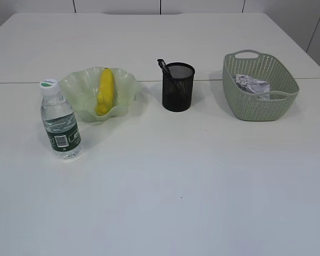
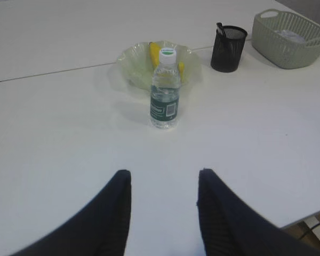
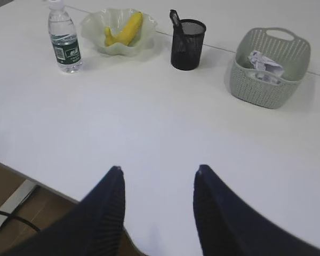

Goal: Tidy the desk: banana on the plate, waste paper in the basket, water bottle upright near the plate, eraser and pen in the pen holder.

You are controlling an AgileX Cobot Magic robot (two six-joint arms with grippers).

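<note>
A black mesh cylindrical pen holder point(image 1: 178, 87) stands upright on the white table point(image 1: 202, 181), with a dark pen point(image 1: 164, 66) leaning out over its left rim; the eraser cannot be made out. Left of the pen holder sits a pale green wavy-edged glass plate point(image 1: 80, 88) with a yellow banana point(image 1: 105, 90) lying in it. Further left and nearer the camera, just beside the plate, a clear plastic water bottle point(image 1: 60, 120) with a white cap stands upright. Right of the pen holder, a grey-green perforated plastic basket point(image 1: 253, 109) holds crumpled white waste paper point(image 1: 252, 85). The left gripper point(image 2: 164, 178) and the right gripper point(image 3: 159, 176) each hover over bare table well short of the pen holder, fingers spread apart and empty.
</note>
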